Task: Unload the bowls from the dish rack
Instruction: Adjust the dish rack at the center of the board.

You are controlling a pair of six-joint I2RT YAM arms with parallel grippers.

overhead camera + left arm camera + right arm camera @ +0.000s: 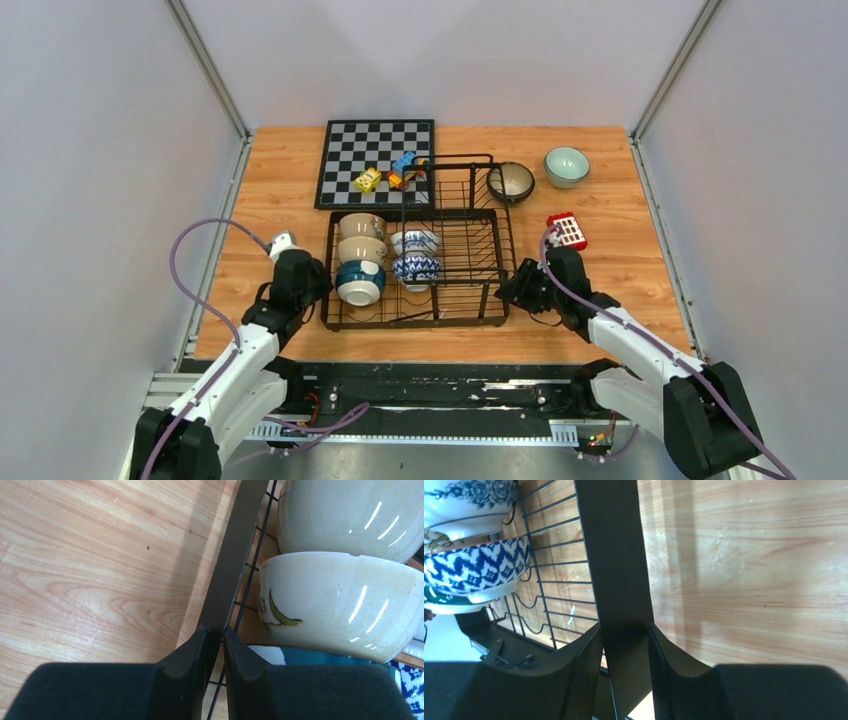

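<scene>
The black wire dish rack (420,322) sits mid-table. On its left side stand two beige bowls (361,238) and a teal bowl (360,282); two blue-and-white bowls (415,256) are beside them. A dark bowl (511,181) and a mint bowl (566,165) rest on the table at the back right. My left gripper (322,285) is at the rack's left rim (235,555), its jaws (215,632) pinched on that band beside a beige bowl (340,605). My right gripper (508,292) clamps the right rim (611,555), jaws (625,630) against both faces.
A chessboard (377,160) with small coloured toy blocks (368,180) lies behind the rack. A red-and-white keypad-like object (567,231) lies right of the rack, just beyond my right arm. White walls close in the wooden table (280,180) on three sides.
</scene>
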